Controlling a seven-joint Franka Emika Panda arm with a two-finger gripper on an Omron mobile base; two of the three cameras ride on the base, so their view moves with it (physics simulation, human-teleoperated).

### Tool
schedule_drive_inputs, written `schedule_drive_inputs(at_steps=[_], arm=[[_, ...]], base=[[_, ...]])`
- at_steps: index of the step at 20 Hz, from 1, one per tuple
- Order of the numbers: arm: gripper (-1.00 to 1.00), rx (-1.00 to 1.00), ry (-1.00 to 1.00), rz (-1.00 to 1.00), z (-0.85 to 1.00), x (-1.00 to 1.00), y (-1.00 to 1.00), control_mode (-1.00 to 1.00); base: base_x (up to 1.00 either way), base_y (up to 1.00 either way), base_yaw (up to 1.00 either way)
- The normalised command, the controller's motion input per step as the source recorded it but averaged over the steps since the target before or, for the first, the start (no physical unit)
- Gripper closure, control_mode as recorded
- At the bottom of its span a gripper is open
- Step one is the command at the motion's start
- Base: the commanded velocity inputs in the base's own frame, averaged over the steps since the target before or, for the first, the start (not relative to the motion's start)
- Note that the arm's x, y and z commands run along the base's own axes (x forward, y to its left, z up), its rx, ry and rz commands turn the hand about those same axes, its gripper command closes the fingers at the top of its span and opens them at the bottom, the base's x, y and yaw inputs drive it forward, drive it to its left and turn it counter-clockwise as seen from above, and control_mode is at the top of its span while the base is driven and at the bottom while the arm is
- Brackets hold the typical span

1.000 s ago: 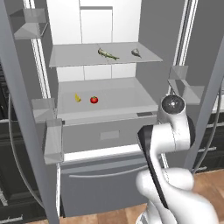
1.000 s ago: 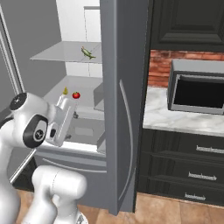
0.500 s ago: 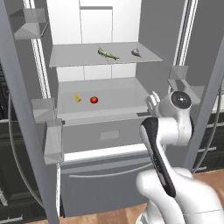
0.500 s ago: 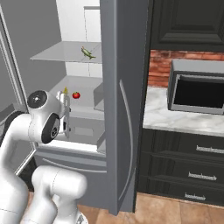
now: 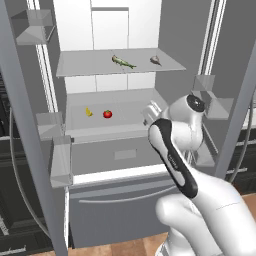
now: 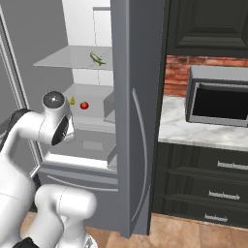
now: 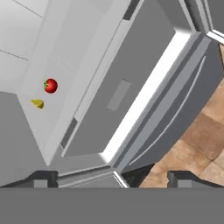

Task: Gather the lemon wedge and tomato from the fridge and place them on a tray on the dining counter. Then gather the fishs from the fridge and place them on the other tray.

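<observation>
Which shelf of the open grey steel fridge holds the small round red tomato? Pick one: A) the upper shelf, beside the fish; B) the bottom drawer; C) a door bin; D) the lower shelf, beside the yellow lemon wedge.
D: the small round red tomato sits on the lower shelf right of the yellow lemon wedge, while the two slim fish lie on the shelf above.

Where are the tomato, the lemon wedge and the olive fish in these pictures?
tomato (image 5: 107, 114): left base view, middle of the red ball on the lower shelf.
lemon wedge (image 5: 88, 112): left base view, middle of the yellow crescent.
olive fish (image 5: 122, 61): left base view, middle of its body on the upper shelf.
</observation>
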Motion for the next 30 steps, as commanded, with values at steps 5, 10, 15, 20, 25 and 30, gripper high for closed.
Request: schedule_drive_inputs(at_steps=[5,10,15,20,25,30], arm=[[-1.0,-0.06,0.0,0.33,0.11,0.53,0.48,-1.0],[-1.0,-0.13,0.0,0.26,0.09,0.47,0.13,-1.0],[-1.0,-0.2,0.0,0.18,0.04,0.3,0.0,-1.0],[-1.0,-0.15,-0.06,0.09,0.0,0.45,0.1,-1.0],[-1.0,-0.05,-0.1,0.03,-0.2,0.36,0.22,-1.0],[-1.0,-0.01,-0.12,0.02,-0.18,0.29,0.2,-1.0]], base=[[0.0,0.0,0.0],[0.0,0.0,0.0],[0.0,0.0,0.0],[0.0,0.0,0.0],[0.0,0.0,0.0],[0.0,0.0,0.0]])
